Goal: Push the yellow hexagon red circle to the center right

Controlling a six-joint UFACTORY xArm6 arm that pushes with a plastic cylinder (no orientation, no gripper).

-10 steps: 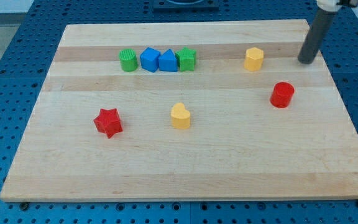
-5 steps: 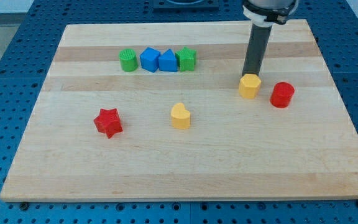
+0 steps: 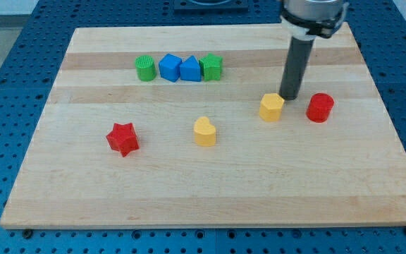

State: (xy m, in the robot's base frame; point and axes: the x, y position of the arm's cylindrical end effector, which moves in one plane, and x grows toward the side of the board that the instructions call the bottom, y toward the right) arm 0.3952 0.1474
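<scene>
Yellow hexagon [image 3: 272, 107] is the thing we must move, together with the red circle [image 3: 320, 107], and we take this hexagon as our landmark for all places. Our tip [image 3: 289, 97] stands on the wooden board [image 3: 210, 197] just beside the hexagon, at its upper right corner, in the gap between it and the red circle. The rod holds nothing, it has no jaws, and it seems to touch the hexagon's edge or to be very near to it; we cannot tell which.

The red circle lies to the right of the hexagon, near but apart, and it is already close to the middle of the board's right side. So we judge that the hexagon is the piece which needs more travel. With the tip at the upper right, a push sends the hexagon down and left, away from the goal. For a good step we think the tip should go around to the hexagon's left side and then push to the right through its middle, slowly, so it does not turn off the rod. The hexagon may then meet the red circle and carry it too far to the edge.

Left of the hexagon are a yellow heart [image 3: 204, 131] and, further, a red star [image 3: 122, 138]. Up and left of it sits a row: green circle [image 3: 145, 68], two blue blocks [image 3: 180, 68], green block [image 3: 211, 67].
</scene>
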